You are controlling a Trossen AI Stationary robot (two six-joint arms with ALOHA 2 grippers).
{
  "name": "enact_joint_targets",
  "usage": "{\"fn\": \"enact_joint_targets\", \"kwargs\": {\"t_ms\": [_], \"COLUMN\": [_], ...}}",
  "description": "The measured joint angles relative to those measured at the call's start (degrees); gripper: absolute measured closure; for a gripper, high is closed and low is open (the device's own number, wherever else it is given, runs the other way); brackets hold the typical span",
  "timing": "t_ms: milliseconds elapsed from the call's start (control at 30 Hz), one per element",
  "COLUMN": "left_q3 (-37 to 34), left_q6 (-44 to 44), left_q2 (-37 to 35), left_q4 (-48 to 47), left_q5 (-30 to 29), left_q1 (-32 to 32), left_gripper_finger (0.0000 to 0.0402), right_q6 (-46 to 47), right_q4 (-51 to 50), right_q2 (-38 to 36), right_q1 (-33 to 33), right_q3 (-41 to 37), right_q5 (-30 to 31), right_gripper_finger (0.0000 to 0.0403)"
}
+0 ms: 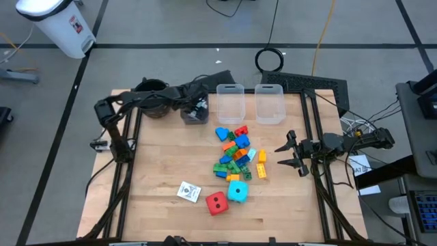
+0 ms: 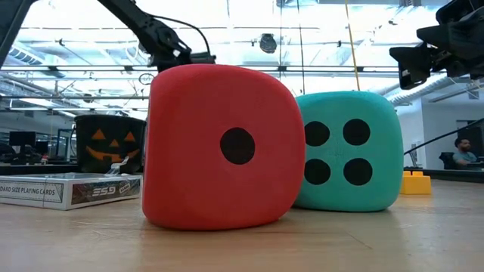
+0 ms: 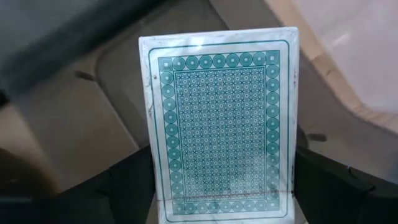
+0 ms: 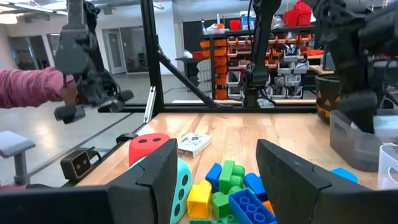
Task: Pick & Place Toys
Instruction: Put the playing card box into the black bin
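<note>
My left gripper is at the far side of the table, over the grey bin, shut on a white playing card with a green patterned back. My right gripper is open and empty at the right of the brick pile, well above the table; its fingers frame the bricks in the right wrist view. The red dotted cube and the cyan dotted cube rest on the table near the front. A card box lies flat left of them. My left gripper holds the card near one short end, the card standing between the two fingers with its long edges toward them. The patterned back faces the wrist camera. The card is down inside the grey bin.
Two clear bins stand at the far edge right of the grey bin. A black round pot with a pumpkin face stands left of it. A person's pink sleeve shows beyond the table.
</note>
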Motion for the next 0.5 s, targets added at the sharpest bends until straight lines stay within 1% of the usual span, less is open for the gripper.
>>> {"fn": "enact_joint_targets", "kwargs": {"t_ms": [167, 333, 500], "left_q3": [0.0, 0.0, 0.0], "left_q6": [0.4, 4.1, 4.8], "left_q2": [2.1, 2.4, 2.4], "left_q4": [0.1, 0.2, 0.5], "left_q5": [0.8, 0.8, 0.7], "left_q1": [0.0, 0.0, 0.0], "left_gripper_finger": [0.0078, 0.0040, 0.0013], "right_q6": [0.0, 0.0, 0.0], "right_q4": [0.0, 0.0, 0.0], "right_q2": [0.0, 0.0, 0.0], "right_q1": [0.0, 0.0, 0.0], "right_q3": [0.0, 0.0, 0.0], "right_q5": [0.0, 0.0, 0.0], "right_gripper_finger": [0.0215, 0.0216, 0.0216]}}
